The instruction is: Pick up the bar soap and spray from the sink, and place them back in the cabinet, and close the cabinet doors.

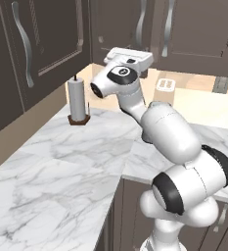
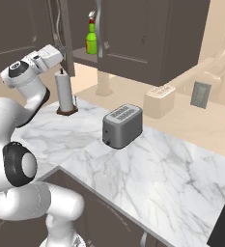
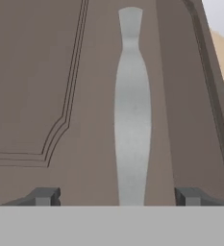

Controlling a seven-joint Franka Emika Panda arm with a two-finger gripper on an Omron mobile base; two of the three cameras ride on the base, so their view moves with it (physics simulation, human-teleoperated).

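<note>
The tool [image 3: 118,196] stands spread wide, its two dark fingertips [image 3: 45,196] set well apart at either side of a long curved silver handle [image 3: 131,110], and nothing is pinched between them; whether a tip touches the door cannot be told. That handle belongs to one of the dark brown panelled cabinet doors [image 3: 36,96], seen close up and facing the hand. From the right base view the hand [image 2: 49,57] is raised to the cabinet [image 2: 133,38], beside the edge of a door [image 2: 65,36] that stands ajar. Inside the opening, on the brown shelf [image 2: 85,57], stands one spray [image 2: 91,37], upright, green with a red top. The bar soap and the sink cannot be made out in these views. On the marble desk [image 2: 172,164] there is one grey toaster [image 2: 122,125] and one roll of paper towel [image 2: 64,91] upright on a dark stand near the corner; the pale boxy shape in the back wall is the toaster's reflection. In the left base view three curved silver handles show on the upper doors, among them one [image 1: 22,44] at the left.
</note>
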